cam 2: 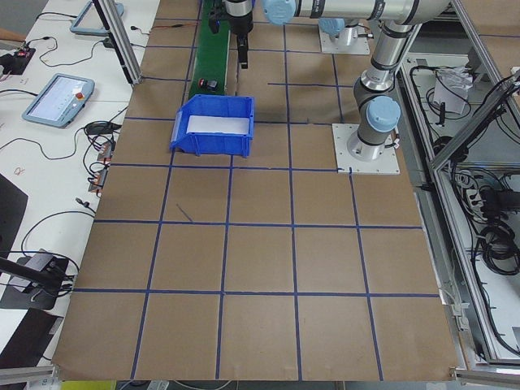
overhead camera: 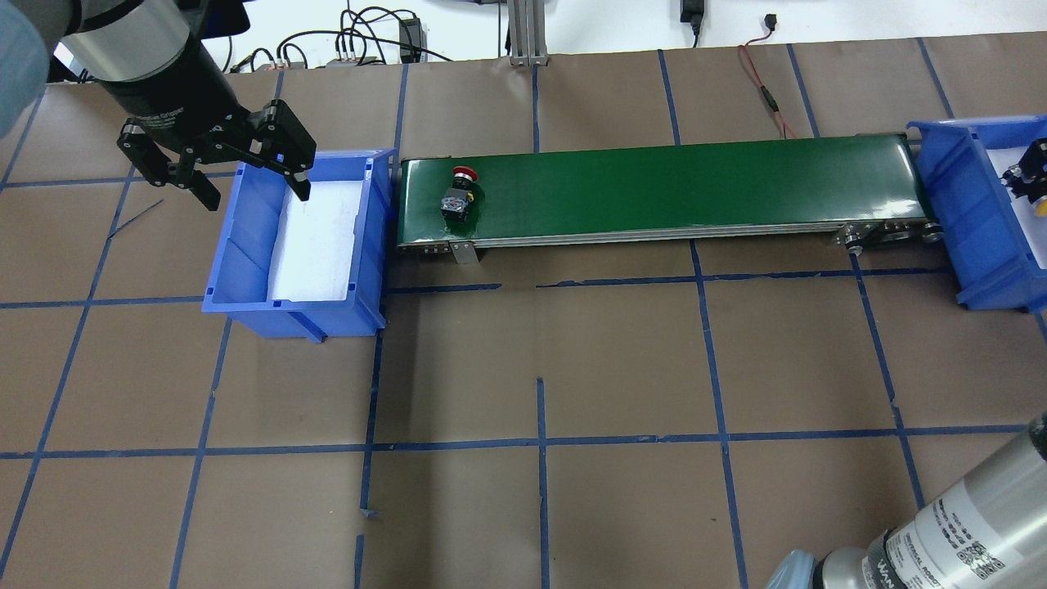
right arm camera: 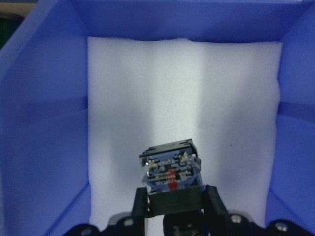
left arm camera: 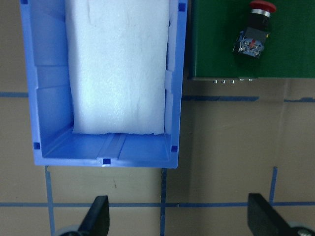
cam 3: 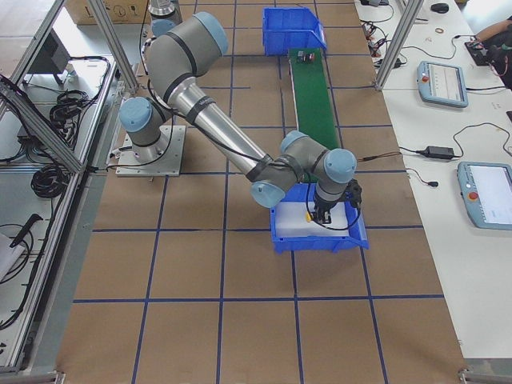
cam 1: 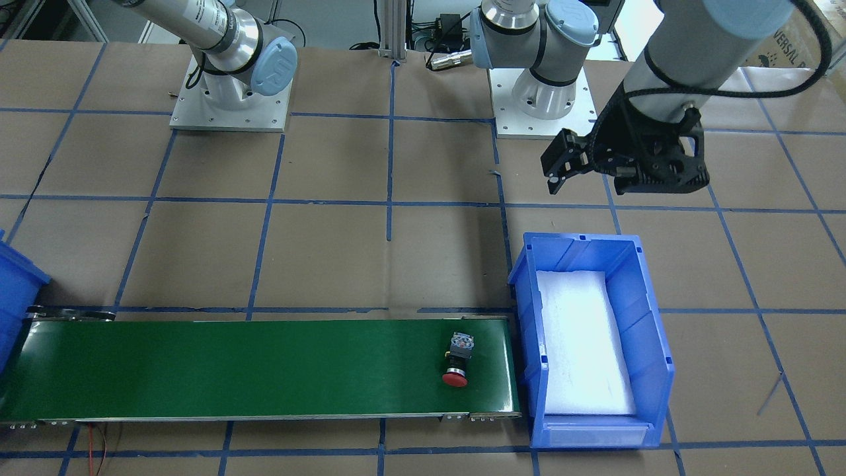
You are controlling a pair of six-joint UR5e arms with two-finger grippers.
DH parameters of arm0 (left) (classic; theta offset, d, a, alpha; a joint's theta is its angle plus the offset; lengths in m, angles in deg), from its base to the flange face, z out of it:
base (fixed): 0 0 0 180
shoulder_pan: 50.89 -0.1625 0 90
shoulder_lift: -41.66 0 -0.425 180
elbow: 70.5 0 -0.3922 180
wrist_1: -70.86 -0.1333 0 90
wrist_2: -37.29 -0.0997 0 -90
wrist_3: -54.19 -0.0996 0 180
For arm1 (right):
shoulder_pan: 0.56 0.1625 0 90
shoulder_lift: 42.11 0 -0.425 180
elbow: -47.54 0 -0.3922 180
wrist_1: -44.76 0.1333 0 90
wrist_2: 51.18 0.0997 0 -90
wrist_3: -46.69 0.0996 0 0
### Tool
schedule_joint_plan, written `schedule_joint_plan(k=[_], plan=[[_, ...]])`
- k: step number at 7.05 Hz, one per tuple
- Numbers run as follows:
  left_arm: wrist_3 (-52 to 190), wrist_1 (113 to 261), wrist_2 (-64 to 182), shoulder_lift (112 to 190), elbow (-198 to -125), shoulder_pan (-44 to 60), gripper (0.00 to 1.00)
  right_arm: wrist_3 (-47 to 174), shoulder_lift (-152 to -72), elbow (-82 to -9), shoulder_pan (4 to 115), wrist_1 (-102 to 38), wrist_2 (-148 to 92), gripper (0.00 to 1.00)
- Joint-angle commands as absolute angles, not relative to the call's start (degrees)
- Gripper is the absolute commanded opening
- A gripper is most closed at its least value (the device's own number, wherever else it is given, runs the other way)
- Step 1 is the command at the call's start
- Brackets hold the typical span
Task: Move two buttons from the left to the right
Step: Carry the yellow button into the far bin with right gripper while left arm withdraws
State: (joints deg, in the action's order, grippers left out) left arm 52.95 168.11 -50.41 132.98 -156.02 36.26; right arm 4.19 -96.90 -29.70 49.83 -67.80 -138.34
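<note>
Overhead exterior: left gripper (overhead camera: 255, 195) above left bin (overhead camera: 221, 270), jaws spread wide; red button (overhead camera: 458, 196) lying on belt (overhead camera: 695, 184) near its left end. Could roll or jam at belt's far edge.

Right wrist-mounted: right gripper (right arm camera: 174, 199) clamped on yellow button (right arm camera: 171, 172) over right bin (right arm camera: 44, 123). Might bounce if released high.

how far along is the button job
Done: the left bin holds only foam; both buttons are out. In hand: the right gripper holds the yellow button in its jaws over the right bin, not yet released. Left: the red button lies on the belt by the left bin and must reach the right bin. The left gripper is open, empty.
</note>
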Motion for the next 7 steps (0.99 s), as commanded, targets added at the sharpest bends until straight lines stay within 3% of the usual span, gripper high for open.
schedule_joint_plan(k=[1,2,4,7], plan=[[52.79,168.34,-50.43,132.36,-156.98,38.48,1.00,3.98,-96.60,-34.25,49.80,-76.71,-138.02,0.75],[52.87,166.25,-50.43,132.45,-157.59,39.88,1.00,3.97,-97.04,-37.68,49.11,-79.48,-138.10,1.00],[51.31,164.11,-56.80,132.19,-158.13,41.13,1.00,4.06,-98.78,-37.63,48.13,-79.16,-138.80,1.00],[50.41,165.24,-56.32,132.28,-158.13,37.97,1.00,5.38,-109.07,-36.93,49.88,-71.08,-138.01,1.00]])
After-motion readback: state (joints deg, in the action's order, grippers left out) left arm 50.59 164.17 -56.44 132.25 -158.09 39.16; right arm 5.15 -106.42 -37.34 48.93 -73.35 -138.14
